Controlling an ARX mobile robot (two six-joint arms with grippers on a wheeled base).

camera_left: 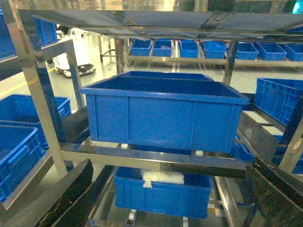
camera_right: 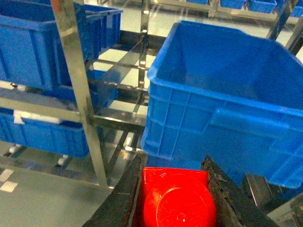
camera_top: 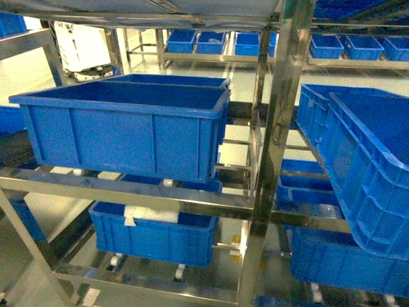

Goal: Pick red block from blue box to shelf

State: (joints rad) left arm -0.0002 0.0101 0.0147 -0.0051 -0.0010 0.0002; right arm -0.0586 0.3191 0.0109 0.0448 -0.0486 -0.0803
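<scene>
The red block (camera_right: 175,198) fills the bottom of the right wrist view, clamped between the two dark fingers of my right gripper (camera_right: 173,165), which is shut on it. It hangs in front of the shelf (camera_right: 78,80), low beside a steel upright and before a large dark blue crate (camera_right: 227,94). My left gripper (camera_left: 171,165) is open, its fingers (camera_left: 71,189) spread wide with nothing between them, facing the shelf (camera_left: 38,94). The shelf (camera_top: 281,128) fills the head view, where neither gripper shows. Blue boxes are in view.
Dark blue crates sit on the shelf tiers: a big one at middle left (camera_top: 128,128), a tilted one at right (camera_top: 370,160), and a lower one (camera_top: 153,233) holding a white object. More racks of crates line the far wall (camera_top: 211,41).
</scene>
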